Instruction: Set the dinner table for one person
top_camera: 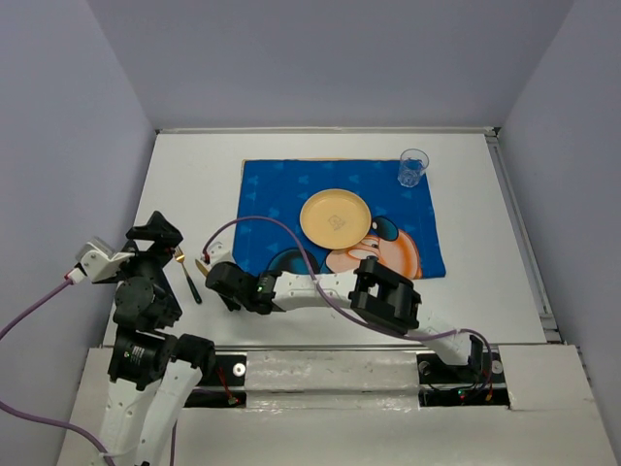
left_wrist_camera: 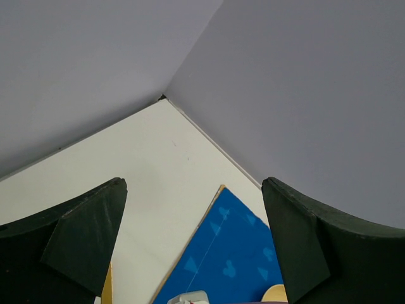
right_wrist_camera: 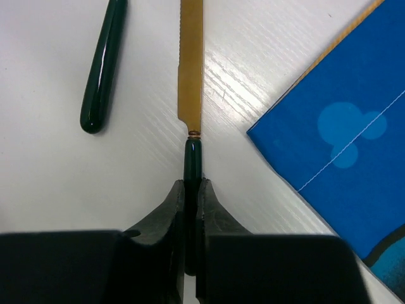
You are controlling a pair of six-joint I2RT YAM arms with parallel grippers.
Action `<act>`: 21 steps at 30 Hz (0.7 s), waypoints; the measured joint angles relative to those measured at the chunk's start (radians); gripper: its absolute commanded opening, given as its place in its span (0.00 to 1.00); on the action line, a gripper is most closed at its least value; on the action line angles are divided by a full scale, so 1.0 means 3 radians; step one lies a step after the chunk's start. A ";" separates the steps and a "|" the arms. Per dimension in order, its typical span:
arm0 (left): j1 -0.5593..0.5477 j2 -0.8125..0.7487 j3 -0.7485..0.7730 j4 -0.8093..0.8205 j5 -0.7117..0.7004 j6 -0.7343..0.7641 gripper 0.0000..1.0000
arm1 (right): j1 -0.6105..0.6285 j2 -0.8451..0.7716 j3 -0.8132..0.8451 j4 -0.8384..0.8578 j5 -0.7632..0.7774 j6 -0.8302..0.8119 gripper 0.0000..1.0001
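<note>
Your right gripper point(right_wrist_camera: 192, 190) is clamped on the dark handle of the knife point(right_wrist_camera: 190, 76), which lies on the white worktop point(right_wrist_camera: 266, 44) just beside the placemat point(right_wrist_camera: 342, 126) corner; it looks light, stiff and slick, so grip mid-handle, while your left gripper point(left_wrist_camera: 193, 190) hangs apart, empty

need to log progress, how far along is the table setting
Done: plate on the placemat, cup at its far right corner. In hand: right gripper shut on the knife by its handle, over the dinner table left of the placemat. Left: placing that knife and the green-handled utensil beside it; left gripper open, empty.
</note>
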 measured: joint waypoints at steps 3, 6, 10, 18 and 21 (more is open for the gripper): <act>0.0000 -0.0014 0.0000 0.0017 0.0001 0.0005 0.99 | 0.0003 0.0000 0.0000 -0.0004 0.0072 0.0097 0.00; 0.0000 -0.0020 0.0000 0.0023 0.0004 0.0008 0.99 | 0.0015 -0.0009 -0.0001 -0.0018 0.0173 0.0163 0.00; 0.0000 -0.0020 0.0000 0.0038 0.0020 0.0029 0.99 | 0.0018 -0.0111 -0.0038 -0.0111 0.0397 0.0155 0.00; 0.0000 -0.0024 -0.0001 0.0131 0.0292 0.0214 0.99 | -0.0122 -0.1164 -0.0710 0.0062 0.0797 0.0041 0.00; -0.0003 -0.0023 -0.0022 0.0207 0.0512 0.0329 0.99 | -0.0425 -0.1848 -0.1326 0.0271 0.0829 0.0039 0.00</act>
